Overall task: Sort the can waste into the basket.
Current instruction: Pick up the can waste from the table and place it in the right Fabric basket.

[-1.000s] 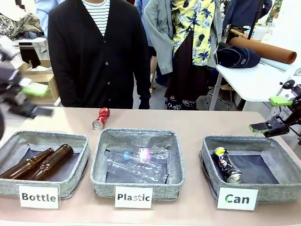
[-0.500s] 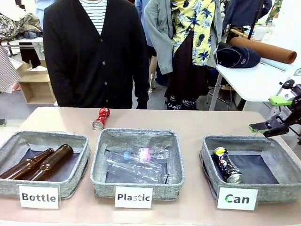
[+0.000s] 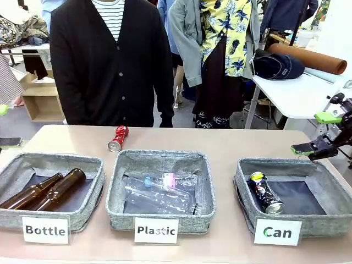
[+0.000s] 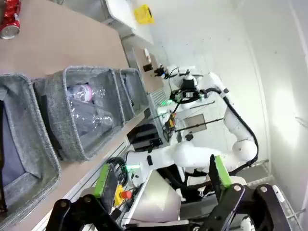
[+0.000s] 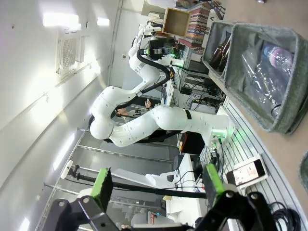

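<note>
A shiny red can (image 3: 118,138) lies on its side on the table beyond the "Plastic" basket, and appears at the top left corner as the red can (image 4: 9,19) in the left wrist view. The dark printed can (image 3: 265,192) lies inside the grey "Can" basket (image 3: 286,163) at the right. My right gripper (image 3: 316,133) hangs open just past that basket's far right corner, holding nothing. My left gripper (image 3: 4,125) peeks in at the left edge, above the "Bottle" basket's far corner. Its fingers (image 4: 102,180) are spread, with nothing between them. The right gripper's fingers (image 5: 211,180) are likewise apart.
The "Bottle" basket (image 3: 55,159) holds two brown bottles. The "Plastic" basket (image 3: 159,155) holds clear bottles. A person in a black cardigan (image 3: 110,60) stands at the far edge, close behind the red can. Bare table lies around that can.
My left gripper has drawn back from over the table's left side to the picture's left edge. The right gripper, both cans and the baskets have stayed put.
</note>
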